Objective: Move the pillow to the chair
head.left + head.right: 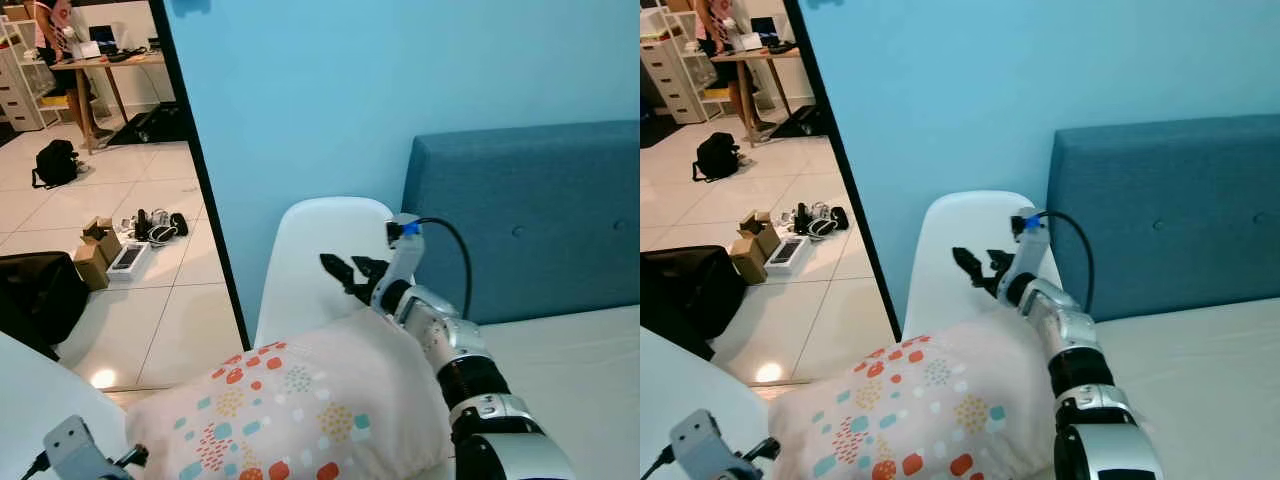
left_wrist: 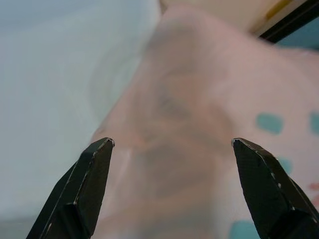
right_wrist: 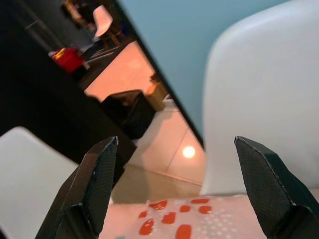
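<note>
Two grippers spread wide, neither clamping: right gripper [image 1: 352,268] above pillow [image 1: 300,410], left gripper [image 2: 169,149] at pillow's 8 o'clock corner. Pillow sits before chair [image 1: 315,260], chair at 12 o'clock. Advice: pinch both ends, lift level onto seat.

A soft cloth pillow [image 1: 300,415], matt pale pink with printed orange, teal and yellow dots. A smooth white plastic chair [image 1: 315,270] with a slight sheen. A headboard [image 1: 530,215] in matt blue woven fabric with tufted buttons. A glossy white tiled floor [image 1: 170,310] reflecting a light. A matt, smooth blue wall [image 1: 400,80]. The right gripper [image 1: 352,270] has matt black plastic fingers on a brushed silver metal arm.
</note>
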You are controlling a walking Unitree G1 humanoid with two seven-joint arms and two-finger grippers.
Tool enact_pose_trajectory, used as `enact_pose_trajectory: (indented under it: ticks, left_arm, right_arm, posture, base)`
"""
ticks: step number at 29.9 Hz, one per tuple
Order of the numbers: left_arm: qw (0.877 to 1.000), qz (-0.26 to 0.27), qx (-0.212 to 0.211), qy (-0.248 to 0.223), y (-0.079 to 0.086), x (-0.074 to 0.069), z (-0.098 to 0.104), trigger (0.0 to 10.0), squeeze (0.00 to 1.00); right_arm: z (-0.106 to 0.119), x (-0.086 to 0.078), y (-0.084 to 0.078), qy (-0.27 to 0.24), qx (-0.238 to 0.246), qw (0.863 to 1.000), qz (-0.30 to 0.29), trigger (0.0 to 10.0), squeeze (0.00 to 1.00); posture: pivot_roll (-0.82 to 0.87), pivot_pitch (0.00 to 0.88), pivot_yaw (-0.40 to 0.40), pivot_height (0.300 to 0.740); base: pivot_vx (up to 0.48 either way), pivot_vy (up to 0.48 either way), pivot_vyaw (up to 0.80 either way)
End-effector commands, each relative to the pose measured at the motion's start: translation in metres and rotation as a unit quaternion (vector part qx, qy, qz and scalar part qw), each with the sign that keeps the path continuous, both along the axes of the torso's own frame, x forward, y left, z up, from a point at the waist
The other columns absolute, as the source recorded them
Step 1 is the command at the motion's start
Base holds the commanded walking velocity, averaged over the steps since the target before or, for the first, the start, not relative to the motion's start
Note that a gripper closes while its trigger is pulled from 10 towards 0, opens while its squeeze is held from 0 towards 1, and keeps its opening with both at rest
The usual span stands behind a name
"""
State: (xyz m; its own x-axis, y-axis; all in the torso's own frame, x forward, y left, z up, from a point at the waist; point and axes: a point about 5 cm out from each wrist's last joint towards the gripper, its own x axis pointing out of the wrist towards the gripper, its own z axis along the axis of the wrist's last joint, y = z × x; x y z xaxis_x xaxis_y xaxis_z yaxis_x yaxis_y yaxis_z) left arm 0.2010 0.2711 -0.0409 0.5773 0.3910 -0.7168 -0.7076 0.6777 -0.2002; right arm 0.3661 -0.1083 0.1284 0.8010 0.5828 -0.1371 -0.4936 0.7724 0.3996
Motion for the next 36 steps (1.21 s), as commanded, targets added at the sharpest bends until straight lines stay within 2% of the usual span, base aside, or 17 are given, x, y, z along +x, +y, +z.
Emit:
enact_pose_trajectory:
  ticks: [1,4,8,10,12,17,20,24,27,36]
  left_arm:
    - [1.0,0.001,0.015,-0.011,0.002,0.003,0.001,10.0,0.0]
    - [0.998,-0.012,0.039,-0.038,0.006,0.01,0.008,10.0,0.0]
    - [0.997,-0.014,0.048,-0.057,0.01,0.012,0.011,10.0,0.0]
    - [0.995,-0.004,0.045,-0.094,0.017,0.013,0.014,10.0,0.0]
    - [0.995,-0.004,0.045,-0.094,0.017,0.013,0.014,10.0,0.0]
    - [0.986,-0.008,0.079,-0.147,0.026,0.012,0.024,10.0,0.0]
    - [0.984,-0.002,0.082,-0.161,0.028,0.012,0.026,10.0,0.0]
    - [0.981,0.007,0.074,-0.179,0.027,0.01,0.025,10.0,0.0]
    - [0.982,0.025,0.051,-0.183,0.024,0.006,0.02,10.0,0.0]
    - [0.979,0.062,-0.007,-0.192,0.014,0.003,0.01,10.0,0.0]
  right_arm:
    - [0.001,-0.002,0.007,-0.011,-0.015,1.0,0.017,10.0,0.0]
    - [-0.004,-0.005,0.009,-0.001,-0.006,1.0,0.017,10.0,0.0]
    - [-0.01,-0.006,0.007,0.01,-0.005,1.0,0.01,10.0,0.0]
    - [-0.021,-0.008,0.005,0.034,-0.012,0.999,-0.007,10.0,0.0]
    - [-0.021,-0.008,0.005,0.034,-0.012,0.999,-0.007,10.0,0.0]
    - [-0.024,-0.01,0.006,0.039,0.012,0.999,-0.019,10.0,0.0]
    - [-0.022,-0.009,0.005,0.033,0.023,0.999,-0.021,10.0,0.0]
    - [-0.014,-0.008,0.007,0.015,0.058,0.998,-0.017,10.0,0.0]
    - [-0.009,-0.007,0.009,0.005,0.073,0.997,-0.012,10.0,0.0]
    - [-0.004,-0.006,0.01,-0.009,0.077,0.997,-0.003,10.0,0.0]
  posture:
    - [0.14,0.0,0.031,0.735]
    - [0.14,0.0,0.034,0.72]
    - [0.14,0.0,0.039,0.71]
    - [0.14,0.0,0.043,0.695]
    - [0.14,0.0,0.043,0.695]
    - [0.15,0.0,0.051,0.67]
    - [0.15,0.0,0.052,0.66]
    - [0.16,0.0,0.051,0.64]
    - [0.15,0.0,0.051,0.625]
    - [0.15,0.0,0.049,0.59]
  base:
    - [0.0,0.0,0.0]
    - [0.0,0.0,0.0]
    - [0.0,0.0,0.0]
    - [0.0,0.0,0.0]
    - [0.0,0.0,0.0]
    - [0.0,0.0,0.0]
    - [0.0,0.0,0.0]
    - [0.0,0.0,0.0]
    - [0.0,0.0,0.0]
    - [0.0,0.0,0.0]
